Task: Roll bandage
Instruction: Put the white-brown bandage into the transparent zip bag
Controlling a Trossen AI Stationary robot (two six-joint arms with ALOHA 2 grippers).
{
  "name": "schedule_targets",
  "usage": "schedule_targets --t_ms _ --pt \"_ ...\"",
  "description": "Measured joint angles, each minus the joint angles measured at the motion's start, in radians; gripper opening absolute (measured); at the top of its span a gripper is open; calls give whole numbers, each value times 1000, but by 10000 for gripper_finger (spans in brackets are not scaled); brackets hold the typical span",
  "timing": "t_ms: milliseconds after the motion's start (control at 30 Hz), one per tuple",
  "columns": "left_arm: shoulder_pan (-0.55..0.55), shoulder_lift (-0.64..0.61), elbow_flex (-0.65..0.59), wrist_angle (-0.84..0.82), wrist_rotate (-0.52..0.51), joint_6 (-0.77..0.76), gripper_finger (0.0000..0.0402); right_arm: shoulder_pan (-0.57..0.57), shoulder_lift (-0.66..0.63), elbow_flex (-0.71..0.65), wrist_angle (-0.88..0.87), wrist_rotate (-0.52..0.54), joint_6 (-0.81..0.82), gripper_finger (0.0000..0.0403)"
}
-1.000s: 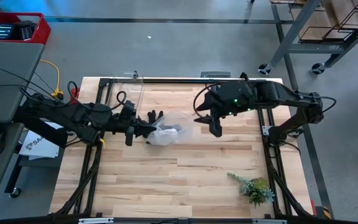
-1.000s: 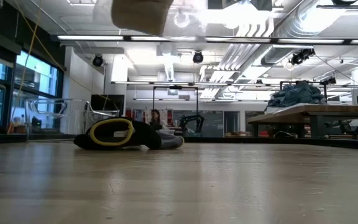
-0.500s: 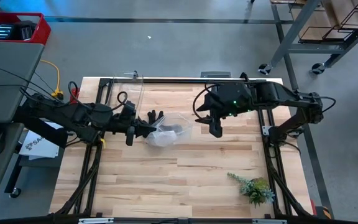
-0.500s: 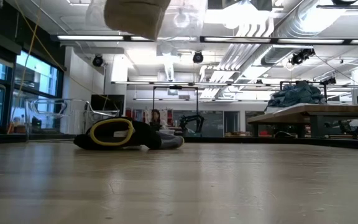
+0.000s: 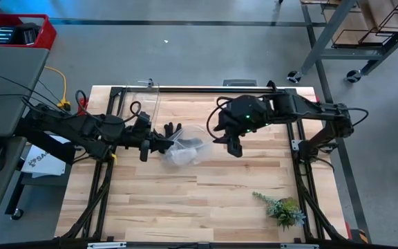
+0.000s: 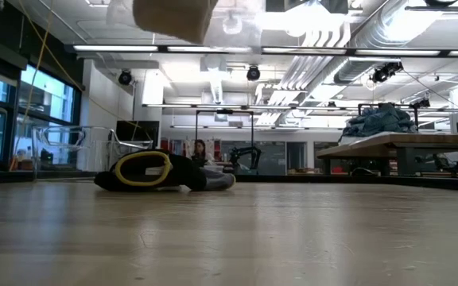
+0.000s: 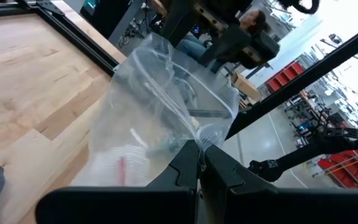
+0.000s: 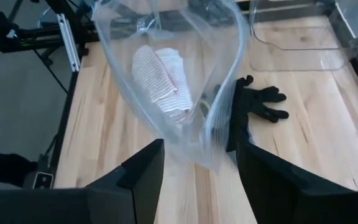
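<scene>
Left gripper is clamped tight on the bag, holding it off the worktop. The bandage sits folded inside. Right gripper hangs half open, empty, at the bag's mouth; it should enter straight without snagging plastic. Only its wrist view shows the bandage clearly, glove just beyond.

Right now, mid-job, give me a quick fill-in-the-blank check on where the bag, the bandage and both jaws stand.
1. The left gripper has its jaws ____ on an edge of the clear plastic bag.
2. The bandage lies ____ the bag.
3. The right gripper has its jaws ____, facing the bag.
4. The black glove lies on the ____.

Missing words: shut; inside; open; table
</scene>
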Motion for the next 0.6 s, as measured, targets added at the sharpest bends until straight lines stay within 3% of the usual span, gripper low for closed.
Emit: schedule_targets --t_ms 233,367,467,600 --pt "0 0 0 -1 0 -7 0 -4 7 0 40 -8 -7 192" --pt "1 0 0 -1 -2 -7 0 -4 9 0 28 -8 -9 167" --pt "3 0 0 -1 -2 -7 0 2 22 0 18 -6 -24 121" --pt "4 0 0 -14 -2 -6 0 10 21 0 9 -8 -28 19"
